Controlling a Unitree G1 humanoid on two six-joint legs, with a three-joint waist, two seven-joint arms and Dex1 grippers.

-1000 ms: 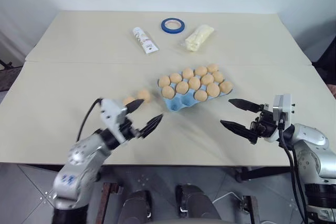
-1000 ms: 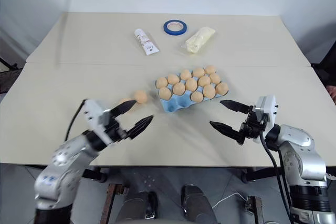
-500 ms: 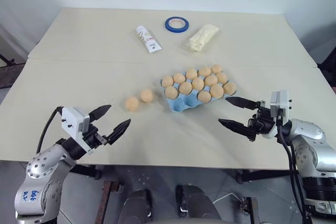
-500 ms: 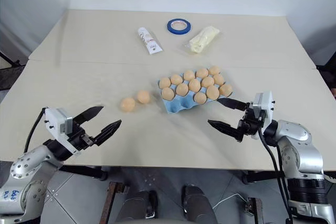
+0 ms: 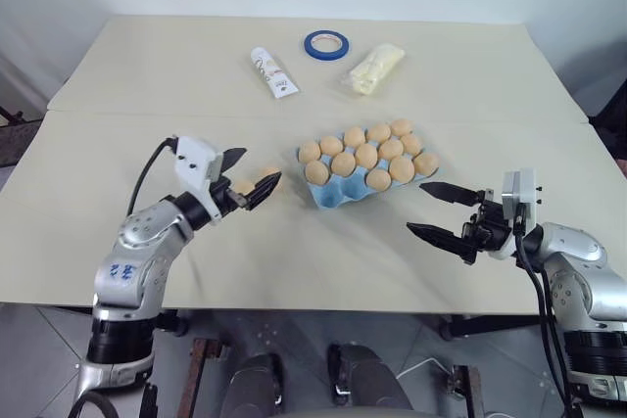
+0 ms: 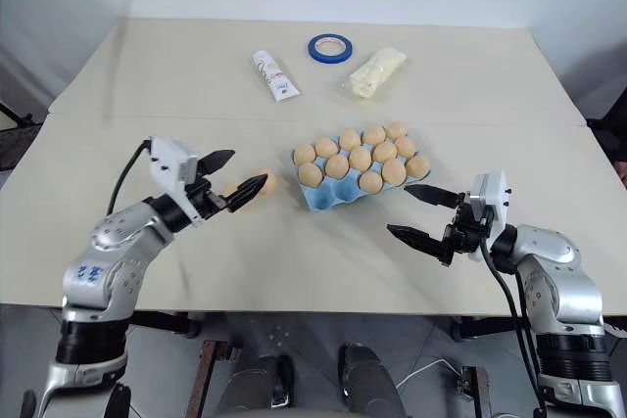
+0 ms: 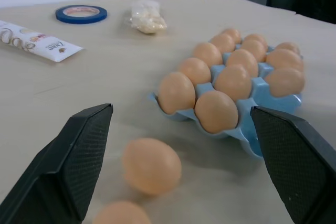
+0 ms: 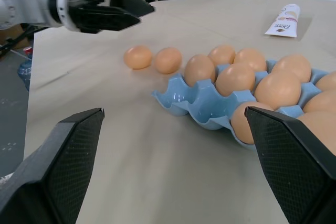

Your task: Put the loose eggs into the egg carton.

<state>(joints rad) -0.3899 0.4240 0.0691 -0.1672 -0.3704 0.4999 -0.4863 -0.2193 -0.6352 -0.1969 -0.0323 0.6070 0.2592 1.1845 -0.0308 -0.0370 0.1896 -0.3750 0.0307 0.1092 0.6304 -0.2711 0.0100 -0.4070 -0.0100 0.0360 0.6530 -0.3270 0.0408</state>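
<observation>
the left gripper has its two black fingers spread wide and holds nothing; two smooth tan-orange loose eggs lie on the beige table just ahead of its tips, side by side. the right gripper is likewise spread wide and empty, hovering near the front right corner of the light blue moulded-plastic egg carton, apart from it. the carton lies between both grippers, slightly farther out, most cups filled and the two front-left cups empty.

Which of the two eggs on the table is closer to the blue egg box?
The loose egg lying right beside the egg carton. The other loose egg sits on its far side, farther from the carton, toward the open left tool.
</observation>
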